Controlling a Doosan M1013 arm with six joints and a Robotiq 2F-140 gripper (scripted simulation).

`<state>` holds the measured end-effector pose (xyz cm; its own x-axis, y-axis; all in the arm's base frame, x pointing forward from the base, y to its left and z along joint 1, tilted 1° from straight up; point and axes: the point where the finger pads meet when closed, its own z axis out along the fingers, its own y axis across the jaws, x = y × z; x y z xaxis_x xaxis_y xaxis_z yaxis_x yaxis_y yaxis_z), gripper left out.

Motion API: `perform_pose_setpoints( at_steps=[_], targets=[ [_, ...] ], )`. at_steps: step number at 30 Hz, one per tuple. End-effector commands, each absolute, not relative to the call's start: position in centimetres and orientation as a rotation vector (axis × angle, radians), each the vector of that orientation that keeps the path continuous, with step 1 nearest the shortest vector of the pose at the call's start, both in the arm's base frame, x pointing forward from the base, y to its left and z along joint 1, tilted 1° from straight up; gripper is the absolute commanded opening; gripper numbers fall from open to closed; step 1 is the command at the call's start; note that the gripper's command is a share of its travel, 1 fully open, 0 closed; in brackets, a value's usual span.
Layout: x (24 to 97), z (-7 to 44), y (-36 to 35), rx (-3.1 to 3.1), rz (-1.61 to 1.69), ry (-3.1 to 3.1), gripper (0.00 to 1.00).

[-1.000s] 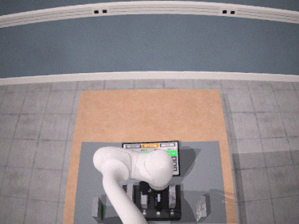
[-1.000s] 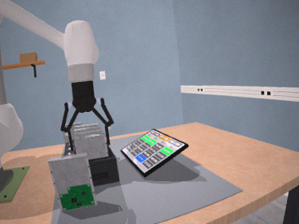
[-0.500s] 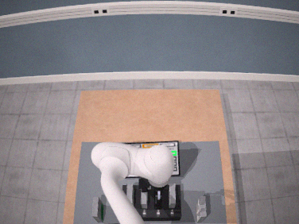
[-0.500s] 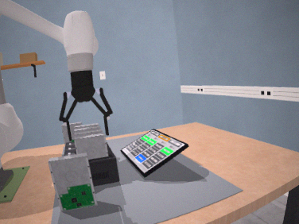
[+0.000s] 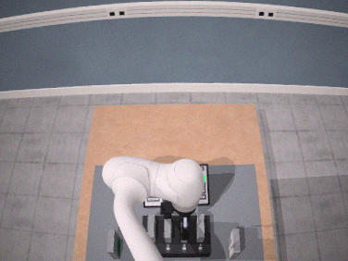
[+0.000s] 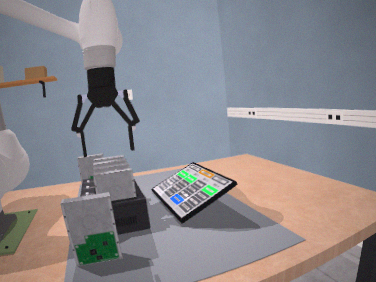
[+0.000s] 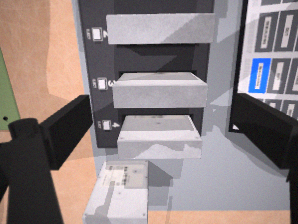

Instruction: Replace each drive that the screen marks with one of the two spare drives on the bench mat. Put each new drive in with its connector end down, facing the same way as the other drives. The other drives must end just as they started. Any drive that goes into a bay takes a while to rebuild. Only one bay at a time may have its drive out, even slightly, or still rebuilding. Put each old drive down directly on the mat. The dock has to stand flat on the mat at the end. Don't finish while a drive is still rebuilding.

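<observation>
Drives (image 5: 201, 228) (image 6: 114, 184) (image 7: 160, 95) looked rigid and perhaps slippery, best pinched by their upper side edges, while the gripper's (image 5: 185, 221) (image 6: 108, 152) (image 7: 165, 127) jaws stood wide, empty.

The gripper (image 6: 108, 152) (image 7: 162, 108) is rising above the dock (image 5: 185, 253) (image 6: 134, 217) (image 7: 97, 60), its fingertips lifting from beside the drives (image 5: 201, 227) (image 6: 114, 184) (image 7: 160, 95) standing in the dock to a place over them. From the top, the white arm (image 5: 131, 180) (image 6: 100, 27) is covering more of the screen (image 5: 205, 185) (image 6: 192, 191) (image 7: 260, 75) beside the dock.
</observation>
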<state>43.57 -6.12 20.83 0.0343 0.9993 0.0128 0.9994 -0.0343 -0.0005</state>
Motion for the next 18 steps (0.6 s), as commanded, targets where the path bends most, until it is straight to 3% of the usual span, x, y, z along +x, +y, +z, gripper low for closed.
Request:
perform_pose_setpoints(
  at_steps=[1, 12, 13, 18],
  targets=[
    [43.60, 22.20, -6.14, -2.253, -0.015, -2.176, 0.89],
    [43.60, 22.89, -6.15, -2.253, -0.015, -2.176, 0.89],
    [43.60, 22.89, -6.15, -2.253, -0.015, -2.176, 0.10],
    [43.60, 22.89, -6.15, -2.253, -0.015, -2.176, 0.10]
  ],
)
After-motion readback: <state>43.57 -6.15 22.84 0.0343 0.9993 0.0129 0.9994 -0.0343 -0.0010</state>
